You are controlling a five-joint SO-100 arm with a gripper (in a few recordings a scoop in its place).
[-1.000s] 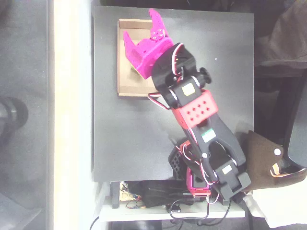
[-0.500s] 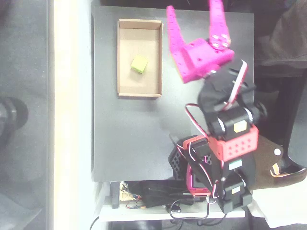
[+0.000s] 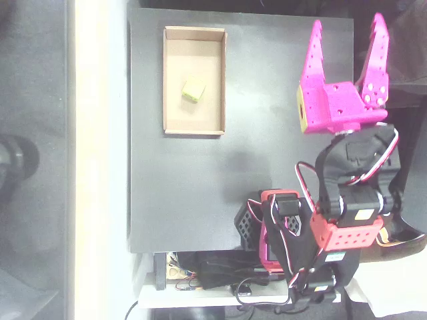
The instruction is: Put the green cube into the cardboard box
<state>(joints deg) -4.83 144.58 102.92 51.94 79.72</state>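
One green cube (image 3: 193, 90) sits inside the cardboard box (image 3: 168, 80), approx mid-floor, resting flat w/ its faces turned a bit off the box walls. It touches none of the walls. Box is a shallow tan tray, long side running up-down in the overhead view, placed at the upper left part of the black table (image 3: 200, 193), its top wall near the table's far edge.

Gripper (image 3: 347, 37) is well apart from box and cube, over at the table's upper right edge. It's magenta, both fingers pointing toward the top of the pic, spread wide w/ a clear gap between them, nothing held. Right finger hangs past the table's right edge, over the dark area beyond. Small yellow patch shows on the left side of the gripper body.

Below it the arm (image 3: 347, 200) runs down: black wrist w/ red and white wires, then a red block w/ holes, then the base at the table's bottom right corner. Pale strip of floor lies left of the table.
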